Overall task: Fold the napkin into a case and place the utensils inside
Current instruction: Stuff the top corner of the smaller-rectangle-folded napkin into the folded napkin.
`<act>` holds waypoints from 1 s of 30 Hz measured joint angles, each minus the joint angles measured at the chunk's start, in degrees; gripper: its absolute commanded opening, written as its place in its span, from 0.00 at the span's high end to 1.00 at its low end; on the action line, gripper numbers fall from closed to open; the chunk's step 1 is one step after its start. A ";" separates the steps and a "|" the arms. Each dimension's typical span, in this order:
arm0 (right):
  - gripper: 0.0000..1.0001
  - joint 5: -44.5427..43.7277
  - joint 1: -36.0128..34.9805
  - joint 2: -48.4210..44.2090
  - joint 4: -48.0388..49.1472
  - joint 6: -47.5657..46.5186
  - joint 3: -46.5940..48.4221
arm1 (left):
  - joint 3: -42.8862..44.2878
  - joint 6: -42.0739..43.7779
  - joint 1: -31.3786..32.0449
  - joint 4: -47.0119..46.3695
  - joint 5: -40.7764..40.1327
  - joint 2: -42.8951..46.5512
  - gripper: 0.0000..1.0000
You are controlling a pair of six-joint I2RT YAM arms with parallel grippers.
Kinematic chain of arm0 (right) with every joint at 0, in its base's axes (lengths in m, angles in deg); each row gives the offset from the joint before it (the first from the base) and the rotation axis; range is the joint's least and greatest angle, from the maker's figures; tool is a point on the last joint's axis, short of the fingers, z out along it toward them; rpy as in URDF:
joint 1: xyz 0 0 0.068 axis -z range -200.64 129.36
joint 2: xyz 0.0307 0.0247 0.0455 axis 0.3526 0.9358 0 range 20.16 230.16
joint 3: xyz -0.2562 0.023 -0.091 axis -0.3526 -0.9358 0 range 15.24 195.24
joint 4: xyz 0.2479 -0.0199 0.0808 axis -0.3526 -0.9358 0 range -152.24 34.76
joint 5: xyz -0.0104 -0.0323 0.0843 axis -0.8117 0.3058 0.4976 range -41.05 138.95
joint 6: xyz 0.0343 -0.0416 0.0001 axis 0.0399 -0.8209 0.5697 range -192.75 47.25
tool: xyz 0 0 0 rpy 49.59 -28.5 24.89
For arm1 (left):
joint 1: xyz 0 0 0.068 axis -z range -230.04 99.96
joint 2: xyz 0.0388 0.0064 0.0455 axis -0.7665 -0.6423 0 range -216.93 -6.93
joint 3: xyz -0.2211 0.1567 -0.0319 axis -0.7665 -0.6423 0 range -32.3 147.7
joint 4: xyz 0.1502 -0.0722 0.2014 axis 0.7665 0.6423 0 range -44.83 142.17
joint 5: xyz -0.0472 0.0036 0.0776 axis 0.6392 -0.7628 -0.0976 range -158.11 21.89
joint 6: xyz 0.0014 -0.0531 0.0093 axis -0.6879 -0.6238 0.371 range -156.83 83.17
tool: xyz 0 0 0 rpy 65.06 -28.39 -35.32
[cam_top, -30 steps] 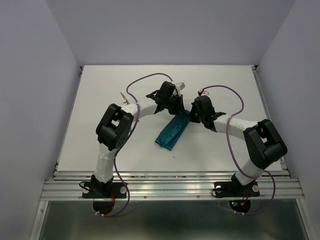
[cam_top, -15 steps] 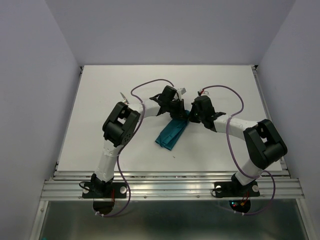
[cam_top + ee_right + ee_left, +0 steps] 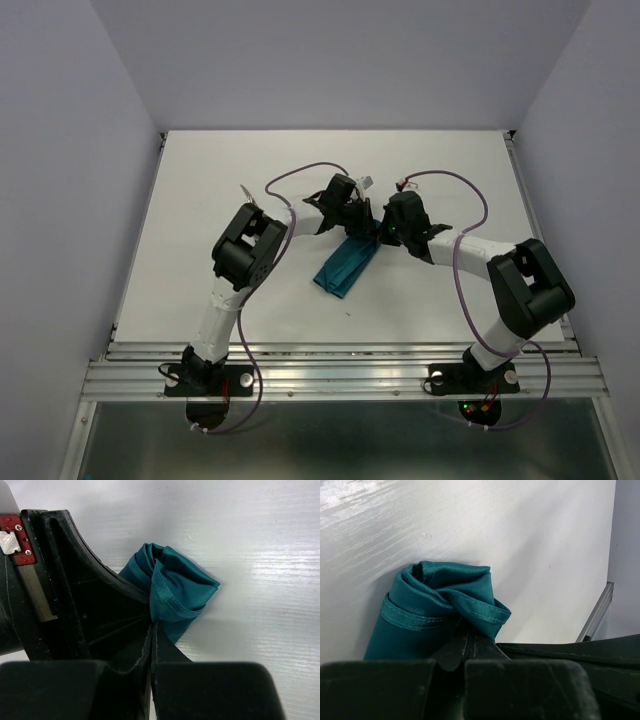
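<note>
The teal-green napkin point(image 3: 343, 264) lies folded as a narrow, long case on the white table, running from near left to far right. Both grippers meet at its far end. My left gripper point(image 3: 359, 227) is shut on the rolled hem of that end, as the left wrist view shows: the jaws point(image 3: 470, 636) pinch the cloth point(image 3: 437, 595). My right gripper point(image 3: 384, 233) is shut on the same end from the other side point(image 3: 152, 626), the cloth point(image 3: 177, 587) bunched just past its tips. A silver utensil tip point(image 3: 245, 192) peeks out by the left arm's elbow; the rest is hidden.
The white table point(image 3: 450, 160) has raised side rails and a metal rail along its near edge point(image 3: 340, 368). Lilac walls stand on three sides. The left gripper's black body point(image 3: 75, 580) fills the left of the right wrist view, close beside the right gripper.
The left arm's elbow has swung right and its gripper has come down and nearer onto the napkin's far end. The right arm and the napkin have hardly moved.
</note>
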 measured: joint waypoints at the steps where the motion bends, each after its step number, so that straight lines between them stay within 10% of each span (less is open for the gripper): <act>1: 0.99 0.07 0.00 0.00 0.04 0.00 -0.02 | 0.00 -0.55 0.13 -0.66 -0.04 -0.09 1.00; 30: 0.99 -0.98 0.07 0.00 0.15 0.13 -0.31 | -6.62 3.30 0.15 2.75 -3.21 12.07 1.00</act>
